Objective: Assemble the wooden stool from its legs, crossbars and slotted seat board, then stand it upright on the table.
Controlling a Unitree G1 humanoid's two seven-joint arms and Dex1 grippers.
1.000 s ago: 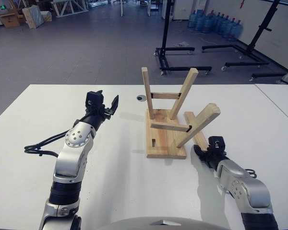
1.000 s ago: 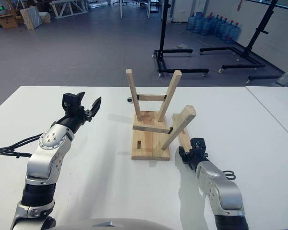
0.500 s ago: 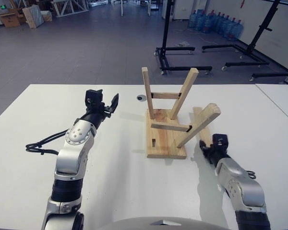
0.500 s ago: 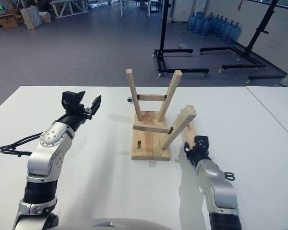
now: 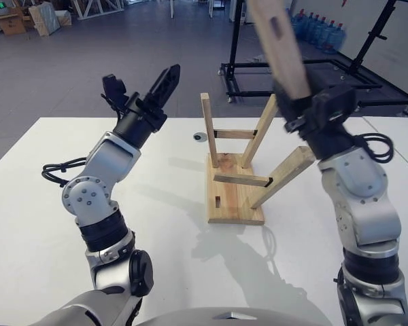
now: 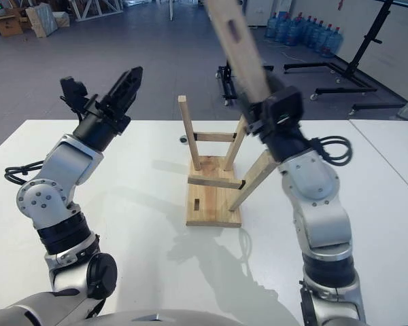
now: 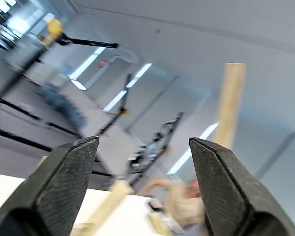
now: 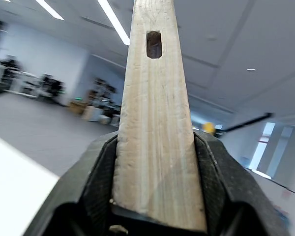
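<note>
leg (image 8: 155, 123): pale bare wood, grainy | fingers (image 7: 64, 187): black, matt, rough | table (image 5: 156, 231): white, smooth

The seat board (image 5: 234, 201) lies on the table (image 5: 27, 204) at the frame centre, with three legs (image 5: 209, 129) standing on it. At the upper right the right gripper (image 5: 298, 98) holds a loose leg (image 5: 277, 41) above them, and the left gripper (image 5: 141, 77) hangs at the upper left.

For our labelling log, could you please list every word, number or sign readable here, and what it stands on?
No text reads clearly.
Green lit sign, far back in the room: too small to read.
Cardboard box: any print too small.
Water bottles: labels too small.
Wooden leg in the right pincer and seat board: bare wood, no marks.
</note>
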